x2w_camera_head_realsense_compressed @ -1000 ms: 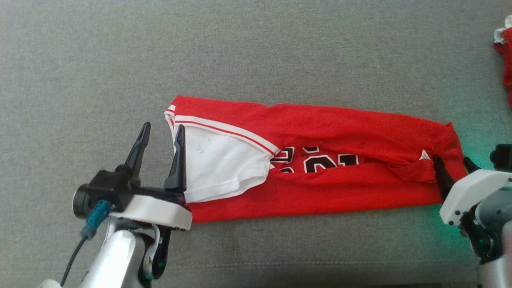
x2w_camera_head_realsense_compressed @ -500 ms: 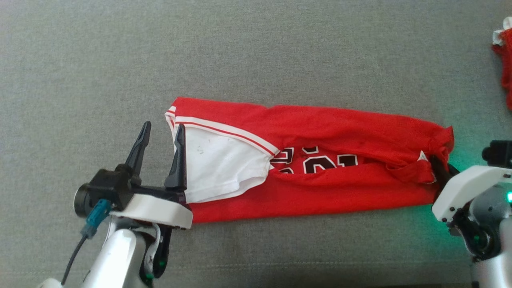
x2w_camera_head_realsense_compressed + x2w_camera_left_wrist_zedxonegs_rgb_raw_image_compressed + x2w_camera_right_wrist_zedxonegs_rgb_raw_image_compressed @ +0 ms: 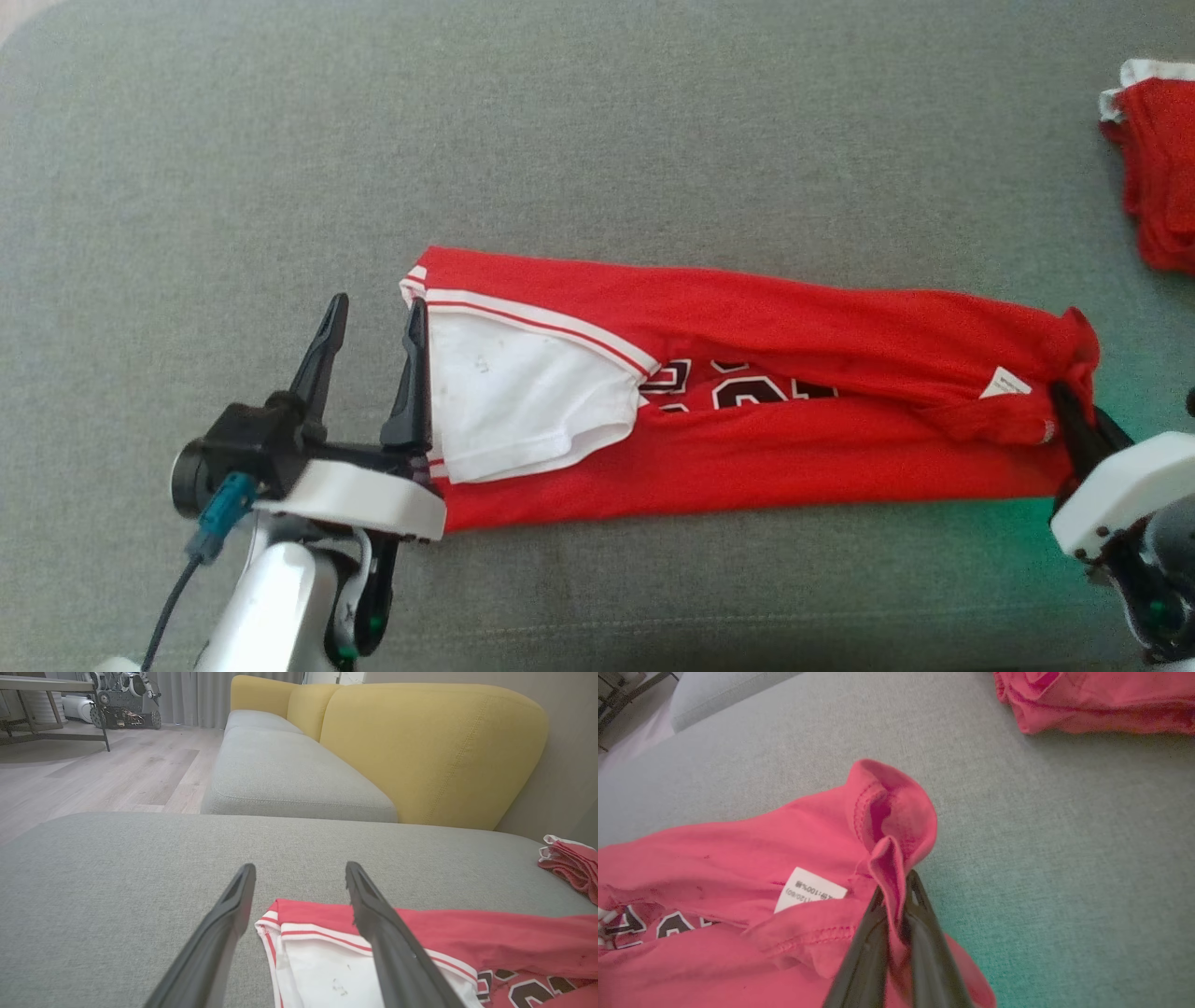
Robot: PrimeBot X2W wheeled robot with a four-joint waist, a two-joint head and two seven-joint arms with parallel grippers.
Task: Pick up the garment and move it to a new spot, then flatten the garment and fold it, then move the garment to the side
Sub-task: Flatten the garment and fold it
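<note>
The left gripper (image 3: pixel 378 303) stands over the grey cushion (image 3: pixel 597 121) at the left end of the red garment (image 3: pixel 794 327), with its fingers spread wide and nothing between them. In the left wrist view the left gripper (image 3: pixel 300 867) straddles the garment's (image 3: pixel 467 938) corner: one finger lies over bare cushion, the other over the white-striped hem. I cannot tell whether that finger touches the cloth.

The garment is folded into a long narrow strip across the middle of the cushion, well clear of the far edge. A white panel (image 3: pixel 523 392) lies at its left end just beside the left gripper, and black-and-white lettering shows in the gap between the folds. A small white label (image 3: pixel 1006 383) sits near the right end.

At that right end the right gripper (image 3: pixel 1060 390) is closed tight. The right wrist view shows the right gripper (image 3: pixel 896 882) pinching a raised fold of red cloth next to the label (image 3: pixel 810 889), with the cloth bunched up above the fingertips.

A second red garment (image 3: pixel 1158 177) lies apart, near the cushion's far right corner.
</note>
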